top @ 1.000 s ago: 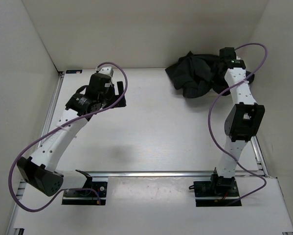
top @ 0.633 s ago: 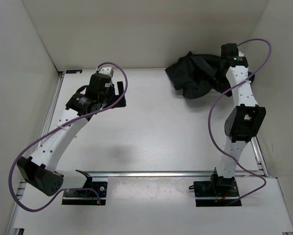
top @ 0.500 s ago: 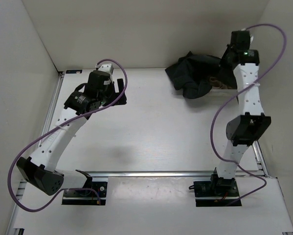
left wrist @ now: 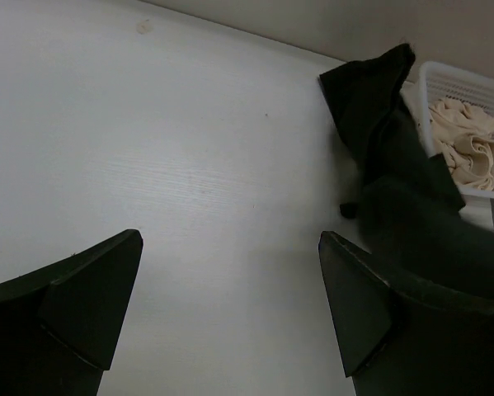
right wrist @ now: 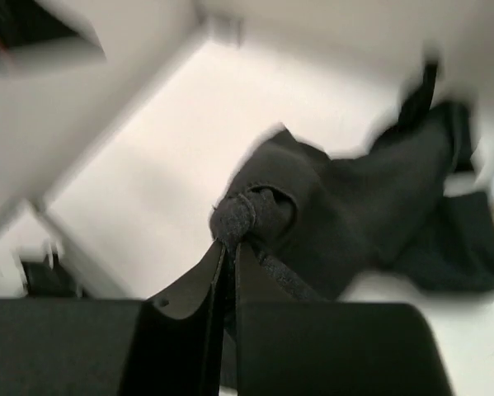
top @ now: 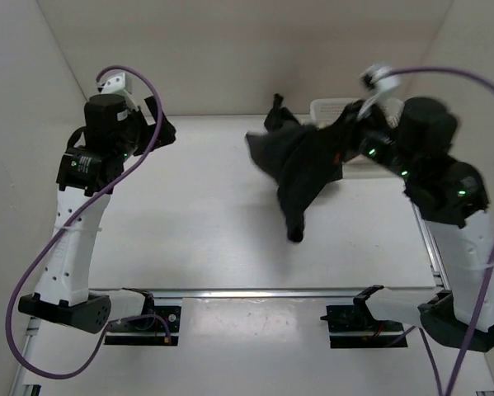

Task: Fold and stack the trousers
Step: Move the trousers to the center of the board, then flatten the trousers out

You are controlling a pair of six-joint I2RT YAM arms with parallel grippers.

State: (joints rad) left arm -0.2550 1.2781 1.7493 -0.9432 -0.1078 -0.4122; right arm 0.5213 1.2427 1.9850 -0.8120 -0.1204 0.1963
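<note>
My right fingers (right wrist: 193, 289) are pinching shut on a bunched fold of the trousers (top: 300, 169), which are dangling limp over the desk just right of its middle. The blur is hiding which part I hold. I am judging them soft and fairly heavy, best gripped along the waist. My left fingers (left wrist: 82, 297) are gaping wide, empty.

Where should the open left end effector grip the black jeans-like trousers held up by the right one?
Probably the loose upper corner of the black jeans-like trousers, approached from the left. It juts toward the left end effector, clear of the right end effector pinching the bunched fabric.
</note>
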